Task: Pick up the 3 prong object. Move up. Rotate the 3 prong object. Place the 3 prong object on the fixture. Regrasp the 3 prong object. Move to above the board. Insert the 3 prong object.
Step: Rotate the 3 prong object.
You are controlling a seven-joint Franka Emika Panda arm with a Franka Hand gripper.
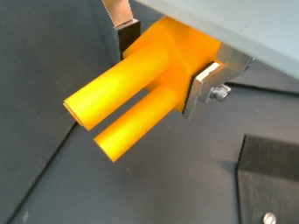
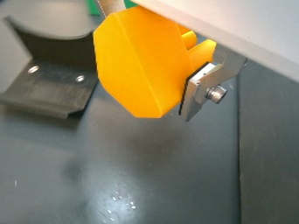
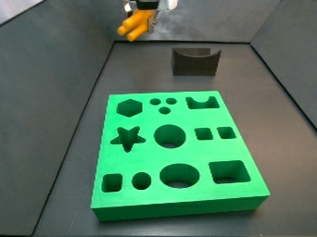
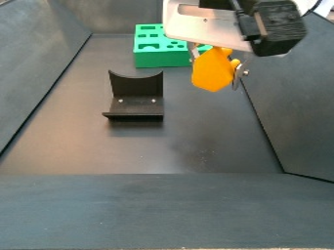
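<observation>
Dark grey matte tray floor (image 3: 279, 185), seen in both side views. Sloped grey walls ring it: left wall (image 3: 37, 74), right wall (image 3: 297, 56), back wall (image 3: 210, 23). In a side view a paler grey near wall (image 4: 156, 210) fills the foreground. Light is even, from overhead, w/ soft shadows. In a wrist view the floor shows a faint glossy sheen w/ small bright specks (image 2: 117, 203). The gripper (image 3: 139, 11), clamped on the 3 prong object (image 3: 133, 26), hangs over the floor near the back wall.
</observation>
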